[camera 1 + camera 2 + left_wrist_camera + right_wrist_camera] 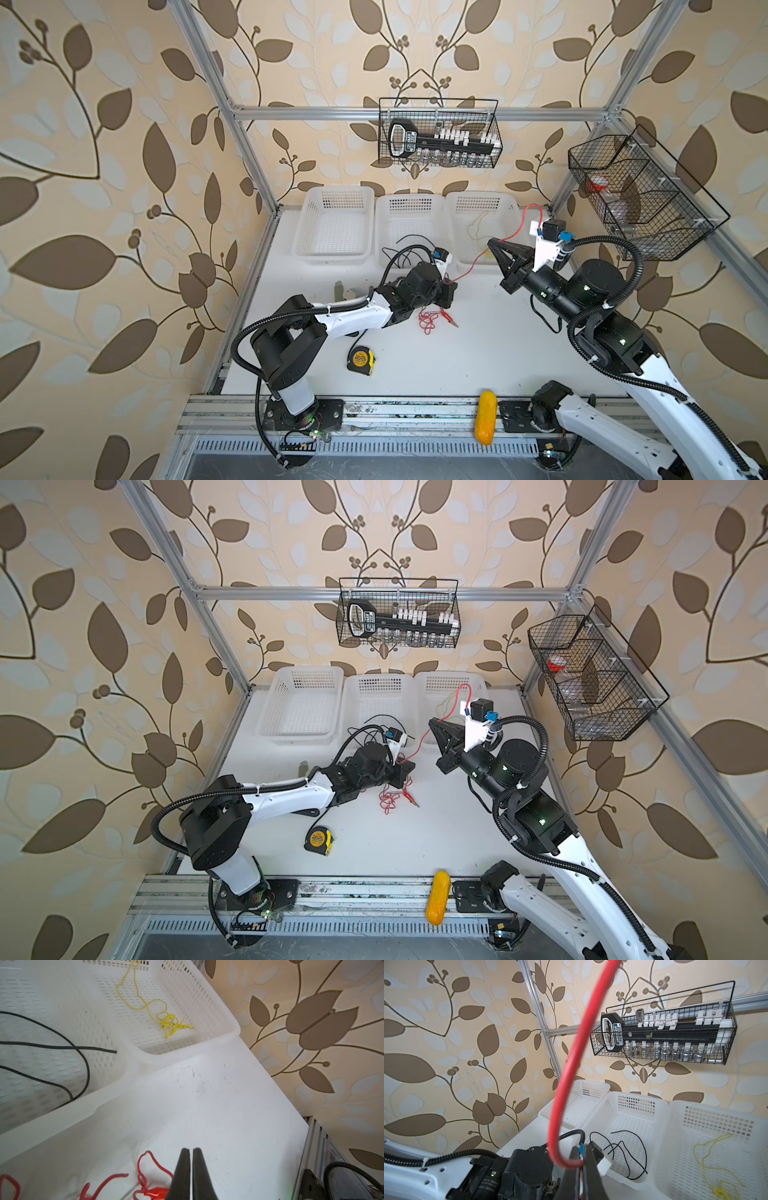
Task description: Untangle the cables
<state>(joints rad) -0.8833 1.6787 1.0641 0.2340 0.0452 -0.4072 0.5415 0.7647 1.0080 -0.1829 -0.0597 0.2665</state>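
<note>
Red cable [571,1068] hangs pinched in the closed fingers of the right gripper [581,1154], raised off the table [207,1115]. Its tangled end lies on the table beside the left gripper [191,1150], whose fingers are pressed together. Black cable [83,1059] and yellow cable [169,1021] lie in neighbouring white baskets [218,1022].
</note>
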